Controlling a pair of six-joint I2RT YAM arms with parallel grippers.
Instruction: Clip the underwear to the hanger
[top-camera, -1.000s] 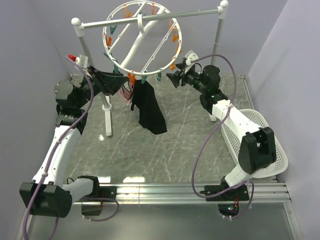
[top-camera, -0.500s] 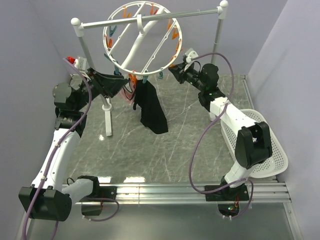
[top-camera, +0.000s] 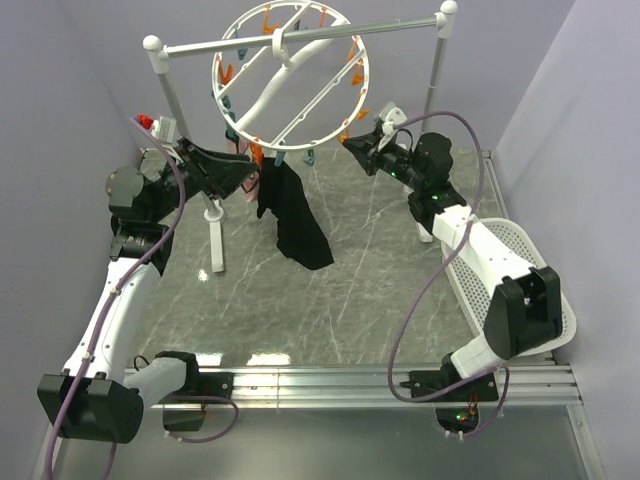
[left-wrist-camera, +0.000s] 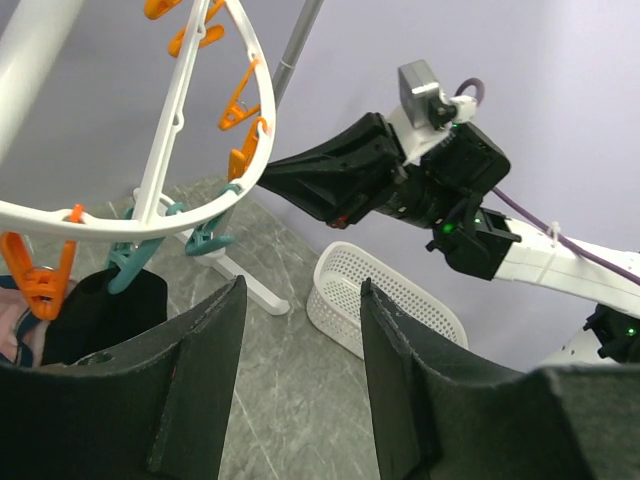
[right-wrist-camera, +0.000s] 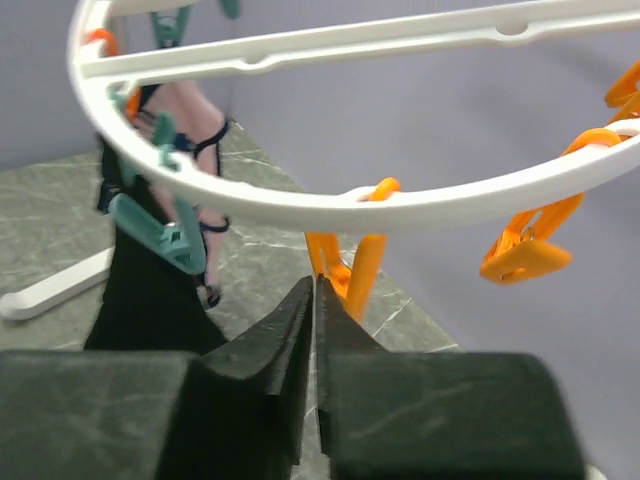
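Note:
The white ring hanger (top-camera: 290, 75) hangs by its hook from the rail. The black underwear (top-camera: 292, 215) dangles from its lower rim, held at one top corner by a teal clothespin (left-wrist-camera: 128, 266). My left gripper (top-camera: 245, 172) is open just left of that corner, with nothing between its fingers (left-wrist-camera: 300, 290). My right gripper (top-camera: 348, 143) is shut at the ring's lower right rim. Its tips (right-wrist-camera: 315, 283) sit right at the bottom of an orange clothespin (right-wrist-camera: 352, 265); I cannot tell whether they pinch it. The underwear (right-wrist-camera: 150, 300) hangs beyond on the left.
A white-and-silver rail stand (top-camera: 300, 34) carries the hanger; one foot (top-camera: 216, 255) rests on the marble table. A pink garment (right-wrist-camera: 195, 150) hangs behind the underwear. A white perforated basket (top-camera: 520, 290) sits at the right edge. Purple walls close in all around.
My right gripper has shut and risen to the ring's lower right rim. The ring has swung slightly right. The left gripper has barely moved.

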